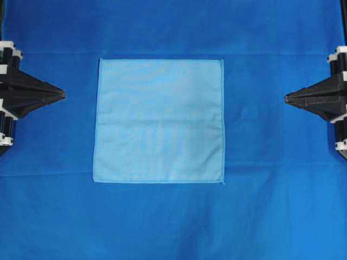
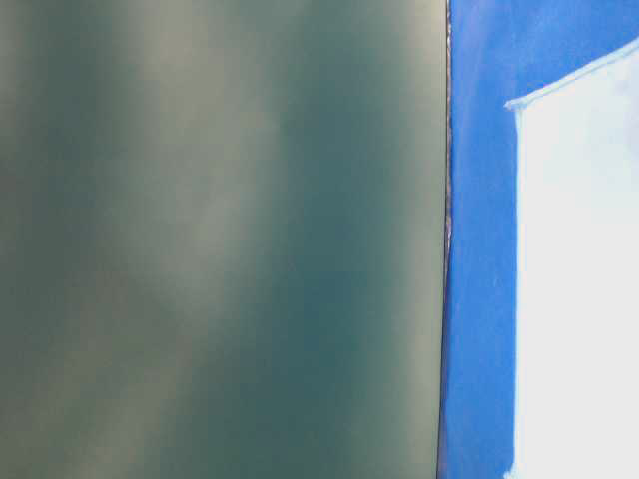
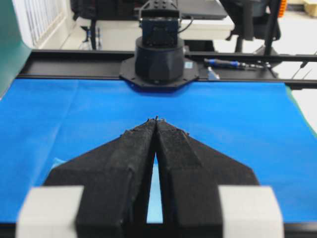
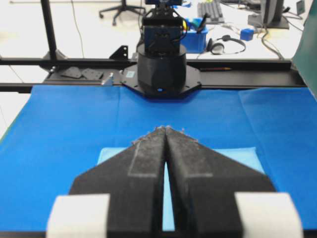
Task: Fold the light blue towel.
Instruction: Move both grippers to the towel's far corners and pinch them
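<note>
On the deep blue counter (image 1: 173, 227) the light blue towel (image 1: 159, 120) is seen flat at centre frame, unfolded. Both the left gripper (image 1: 63, 94) and the right gripper (image 1: 286, 98) are kept clenched on nothing, so no step is begun; the fingers must first be opened and an edge reached.

Left two-thirds filled by a blurred grey-green panel (image 2: 220, 239), out of focus, no detail readable. Its right edge runs as a dark, nearly vertical line. Right of that edge: blue cloth (image 2: 479, 299). Farther right, the towel (image 2: 579, 279), washed out almost to white, one corner visible near the top, hem edge slanting up toward the right. Towel lies flat on the cloth.
</note>
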`<act>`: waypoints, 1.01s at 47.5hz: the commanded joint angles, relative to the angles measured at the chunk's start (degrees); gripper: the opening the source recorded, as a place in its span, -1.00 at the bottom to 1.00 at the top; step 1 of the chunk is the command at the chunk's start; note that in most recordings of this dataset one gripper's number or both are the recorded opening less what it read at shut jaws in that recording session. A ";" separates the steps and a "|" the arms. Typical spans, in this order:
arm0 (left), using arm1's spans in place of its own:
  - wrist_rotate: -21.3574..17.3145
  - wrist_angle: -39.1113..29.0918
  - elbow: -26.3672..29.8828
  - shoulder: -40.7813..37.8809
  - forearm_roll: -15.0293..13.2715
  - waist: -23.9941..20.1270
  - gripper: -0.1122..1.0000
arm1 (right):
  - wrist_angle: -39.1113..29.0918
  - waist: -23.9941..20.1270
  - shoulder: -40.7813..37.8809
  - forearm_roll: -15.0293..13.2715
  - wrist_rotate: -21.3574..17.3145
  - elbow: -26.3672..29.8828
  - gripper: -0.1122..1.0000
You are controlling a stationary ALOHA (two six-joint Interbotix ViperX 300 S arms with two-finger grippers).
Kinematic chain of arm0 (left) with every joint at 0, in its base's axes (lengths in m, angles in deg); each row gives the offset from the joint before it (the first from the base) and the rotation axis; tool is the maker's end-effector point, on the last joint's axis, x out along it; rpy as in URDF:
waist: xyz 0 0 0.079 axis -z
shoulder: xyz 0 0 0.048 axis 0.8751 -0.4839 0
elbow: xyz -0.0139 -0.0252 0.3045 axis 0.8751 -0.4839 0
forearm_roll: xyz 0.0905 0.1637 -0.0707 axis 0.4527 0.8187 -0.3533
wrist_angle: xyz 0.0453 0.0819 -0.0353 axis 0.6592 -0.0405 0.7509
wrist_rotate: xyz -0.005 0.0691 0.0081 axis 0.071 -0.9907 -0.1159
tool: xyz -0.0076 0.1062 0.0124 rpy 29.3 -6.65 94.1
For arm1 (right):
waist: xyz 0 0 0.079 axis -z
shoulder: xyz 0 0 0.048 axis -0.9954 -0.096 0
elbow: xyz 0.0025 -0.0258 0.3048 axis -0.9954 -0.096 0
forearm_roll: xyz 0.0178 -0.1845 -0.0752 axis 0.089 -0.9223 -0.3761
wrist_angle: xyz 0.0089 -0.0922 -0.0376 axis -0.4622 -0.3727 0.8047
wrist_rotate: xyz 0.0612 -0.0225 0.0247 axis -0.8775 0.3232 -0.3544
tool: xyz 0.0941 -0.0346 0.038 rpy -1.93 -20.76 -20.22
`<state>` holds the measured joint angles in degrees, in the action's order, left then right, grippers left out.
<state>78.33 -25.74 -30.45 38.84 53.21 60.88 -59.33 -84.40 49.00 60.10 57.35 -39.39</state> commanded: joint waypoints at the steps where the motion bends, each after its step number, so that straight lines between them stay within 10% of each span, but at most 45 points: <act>1: 0.62 -3.34 1.49 -0.18 -1.49 -0.09 -0.80 | 0.18 0.00 -0.79 0.62 -0.62 2.29 -0.80; 29: 0.00 -8.96 -0.62 -11.60 -1.49 -19.69 -0.75 | -12.04 18.37 -26.98 3.52 -1.41 12.30 -0.78; 32: 0.00 -7.91 -1.23 -14.33 -1.49 -21.97 -0.50 | -13.18 20.04 -30.76 3.34 -1.41 13.71 -0.74; 42: -0.44 -0.18 -2.99 -23.20 -1.49 -25.93 0.59 | -15.12 24.26 -43.95 1.49 -0.88 18.72 0.30; 48: -1.05 3.43 -2.29 -30.15 -1.49 -28.21 0.72 | -15.12 25.66 -49.83 0.18 -0.88 20.92 0.25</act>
<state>77.53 -24.34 -33.88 11.94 51.80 34.16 -74.63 -59.53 1.54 60.89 56.48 -20.67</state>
